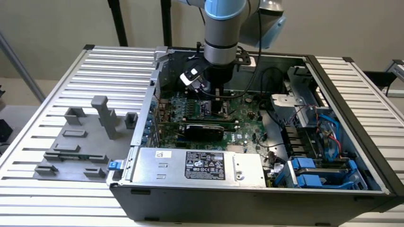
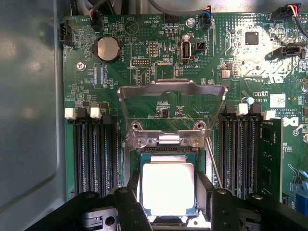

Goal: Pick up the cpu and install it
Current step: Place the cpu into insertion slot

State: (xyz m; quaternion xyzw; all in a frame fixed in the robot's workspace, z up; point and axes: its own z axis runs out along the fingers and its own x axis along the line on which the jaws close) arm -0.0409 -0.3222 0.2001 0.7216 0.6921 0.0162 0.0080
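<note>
Silvery-white cpu [image 2: 168, 187], green motherboard [image 2: 144, 82], black fingers [image 2: 220, 208], grey blocks [image 1: 105, 116]

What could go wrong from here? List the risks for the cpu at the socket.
1. The cpu, gripped in the claw over the open socket, could land skewed and damage the contacts.
2. The opened load plate and the lever sit close by, so the claw might snag them.

Raised socket frame [image 2: 172, 87] just beyond cpu [image 2: 168, 187]
</note>
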